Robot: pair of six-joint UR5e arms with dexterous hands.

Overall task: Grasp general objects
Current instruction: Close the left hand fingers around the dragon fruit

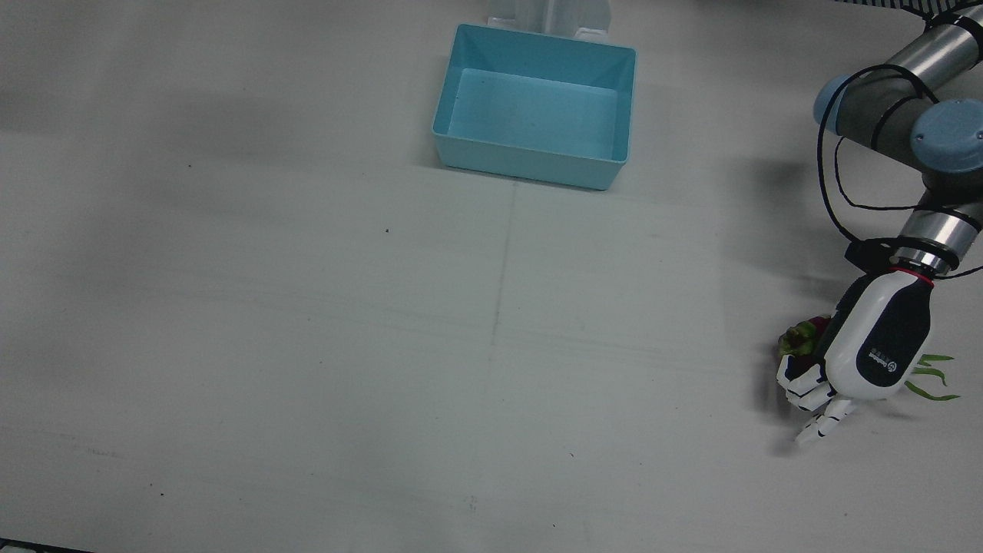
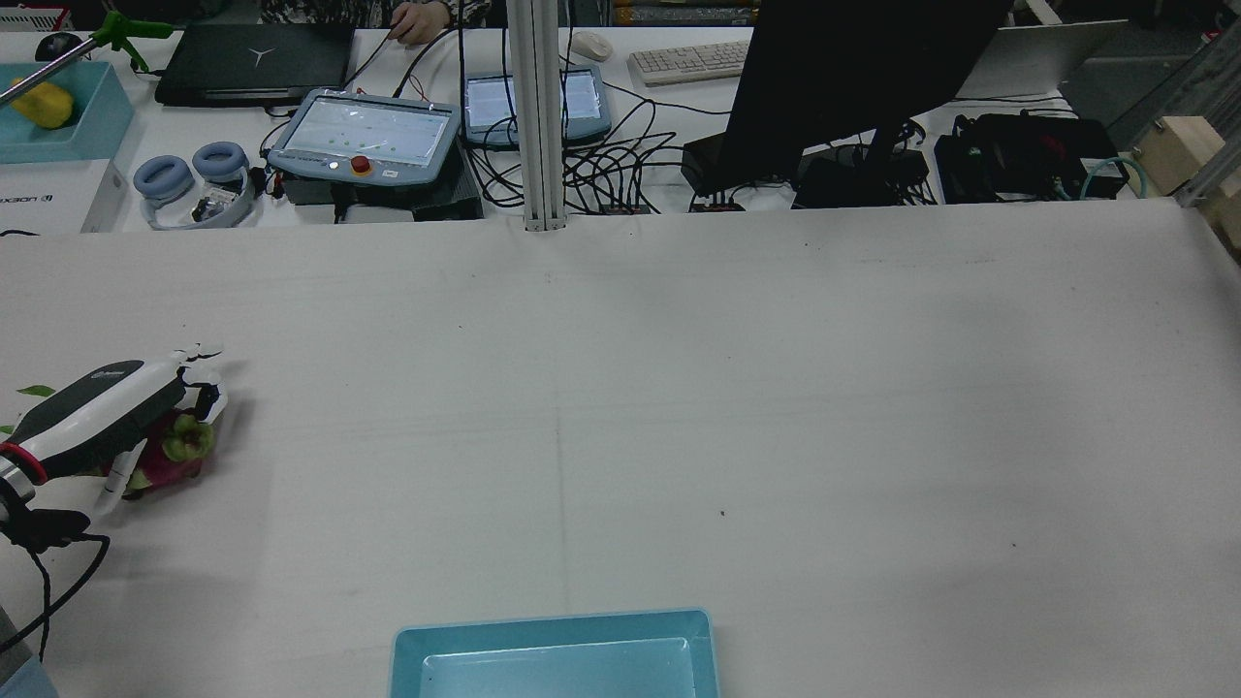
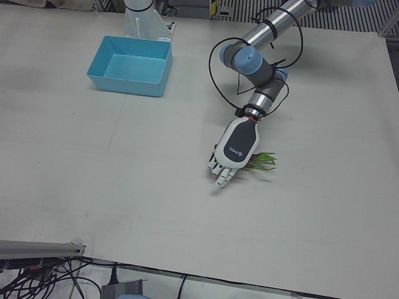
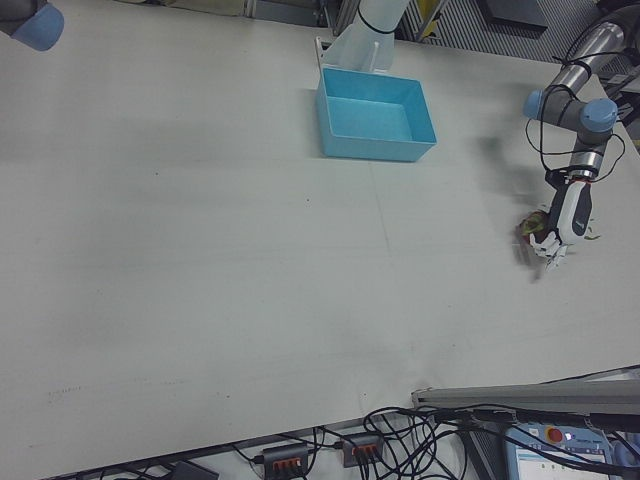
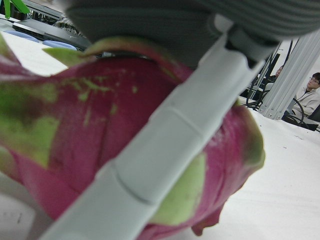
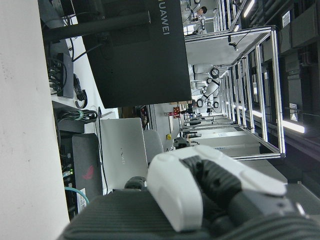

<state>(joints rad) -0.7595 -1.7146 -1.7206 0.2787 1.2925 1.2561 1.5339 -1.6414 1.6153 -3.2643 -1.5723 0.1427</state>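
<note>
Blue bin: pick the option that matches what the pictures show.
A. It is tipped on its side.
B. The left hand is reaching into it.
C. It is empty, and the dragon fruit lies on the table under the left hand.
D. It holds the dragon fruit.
C: the blue bin shows only its bare floor, while the dragon fruit sits on the table beneath the left hand, far from the bin.

Left hand palm-down over the dragon fruit, fingers curled low near the table. Fruit pokes out beside the hand, green leaf tips on its opposite side. Blue bin well apart, empty.
</note>
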